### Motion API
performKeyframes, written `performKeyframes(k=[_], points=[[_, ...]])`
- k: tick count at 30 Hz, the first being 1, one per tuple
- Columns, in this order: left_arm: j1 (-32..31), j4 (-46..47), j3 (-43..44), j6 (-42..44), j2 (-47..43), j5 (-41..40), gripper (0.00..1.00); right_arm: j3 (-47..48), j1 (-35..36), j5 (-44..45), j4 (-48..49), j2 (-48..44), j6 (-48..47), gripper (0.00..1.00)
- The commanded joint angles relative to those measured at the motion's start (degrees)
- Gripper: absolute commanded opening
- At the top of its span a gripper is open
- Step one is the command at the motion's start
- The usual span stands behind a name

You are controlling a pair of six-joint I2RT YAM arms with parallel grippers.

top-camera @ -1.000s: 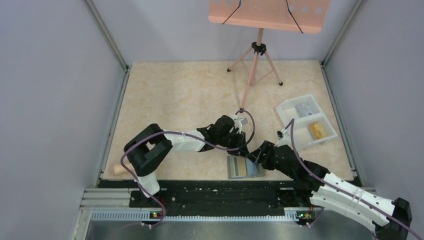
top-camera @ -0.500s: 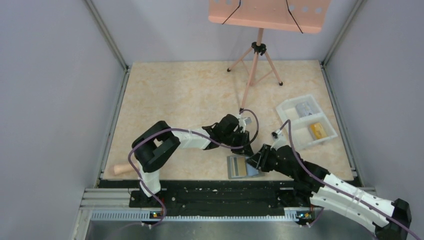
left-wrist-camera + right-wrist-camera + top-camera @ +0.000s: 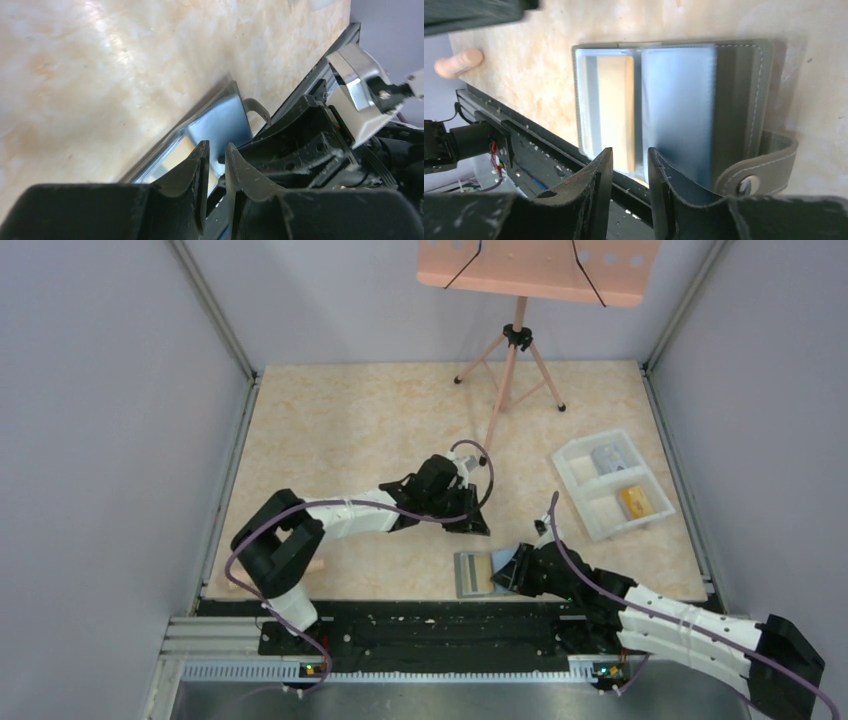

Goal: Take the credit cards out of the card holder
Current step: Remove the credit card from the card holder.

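Note:
The card holder [image 3: 476,574] lies open near the table's front edge. In the right wrist view [image 3: 684,100] it shows pale blue-grey pockets, a snap tab [image 3: 764,165] and a yellow-orange credit card [image 3: 616,110] in its left pocket. My right gripper [image 3: 513,570] is over the holder's right half, with its jaws a little apart and empty [image 3: 629,162]. My left gripper [image 3: 472,524] hovers just behind the holder with its jaws almost together and nothing between them [image 3: 216,155]. The holder also shows in the left wrist view [image 3: 220,125].
A white compartmented tray [image 3: 585,455] at the right holds a grey card [image 3: 607,457] and a yellow card [image 3: 636,500]. A pink music stand on a tripod [image 3: 510,350] stands at the back. A peach wooden peg [image 3: 459,62] lies by the front left edge.
My left gripper has pulled back and left, away from the holder. My right gripper has come down over the holder's right side. The holder has stayed put.

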Motion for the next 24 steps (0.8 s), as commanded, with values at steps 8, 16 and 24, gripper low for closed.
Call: performKeyframes(k=[8,16,24], points=[[0.5,-0.9,-13.9,-0.4,-11.2,-4.7,0.24,-3.2,-0.7,2.2,5.4,3.3,2.5,0.20],[0.5,3.5,-16.9,-1.1,-10.4,-2.1,0.26,-3.9,-0.7,3.3,5.9,6.4,4.4,0.05],[0.5,3.5,-16.4,-0.2,-9.6,-1.4,0.28,-5.3,-0.8,3.8,5.4,4.7,5.4,0.02]])
